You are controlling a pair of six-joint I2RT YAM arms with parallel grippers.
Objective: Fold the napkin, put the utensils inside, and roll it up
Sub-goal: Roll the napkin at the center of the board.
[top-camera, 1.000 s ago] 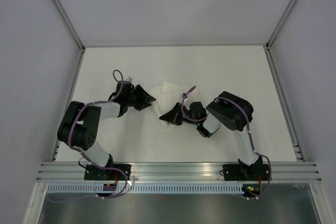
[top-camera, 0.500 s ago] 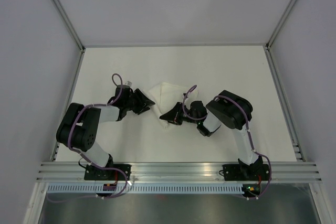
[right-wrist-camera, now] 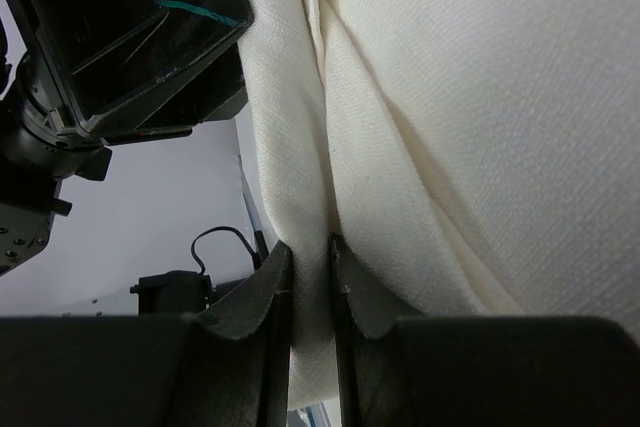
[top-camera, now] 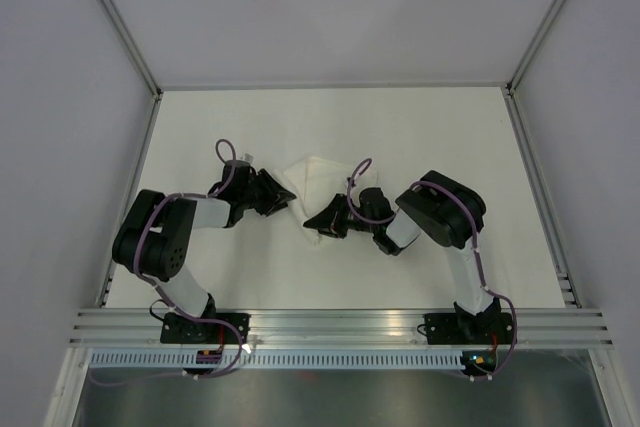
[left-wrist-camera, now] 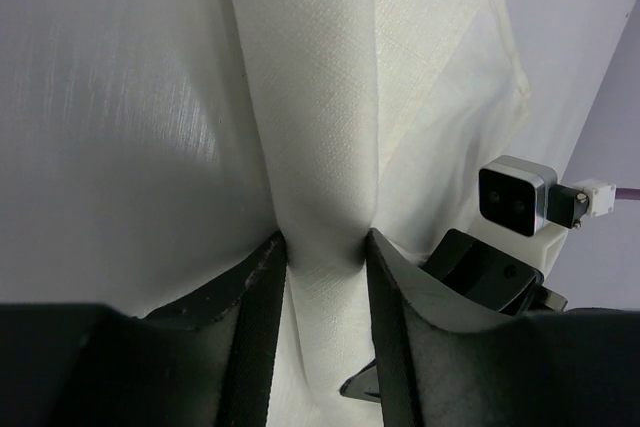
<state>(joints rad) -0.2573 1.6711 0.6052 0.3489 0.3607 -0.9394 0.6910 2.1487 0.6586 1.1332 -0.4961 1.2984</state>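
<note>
The white napkin (top-camera: 318,175) lies bunched in the middle of the table between both grippers. My left gripper (top-camera: 287,197) comes at it from the left. In the left wrist view the left gripper (left-wrist-camera: 325,242) is closing on a raised fold of the napkin (left-wrist-camera: 320,97), with cloth touching both fingers. My right gripper (top-camera: 312,224) sits at the napkin's near edge. Seen from the right wrist, the right gripper (right-wrist-camera: 310,247) pinches a thin fold of the napkin (right-wrist-camera: 480,97). The utensils are hidden. A thin teal streak (right-wrist-camera: 190,10) shows on the left gripper's dark body; I cannot tell what it is.
The white table (top-camera: 420,127) is bounded by grey walls and metal posts on three sides. An aluminium rail (top-camera: 340,322) with both arm bases runs along the near edge. The right arm's camera block (left-wrist-camera: 515,202) stands close behind the napkin in the left wrist view.
The left gripper's fingers have drawn closer together on the napkin fold. The right arm has shifted slightly left, still pinching the cloth.
</note>
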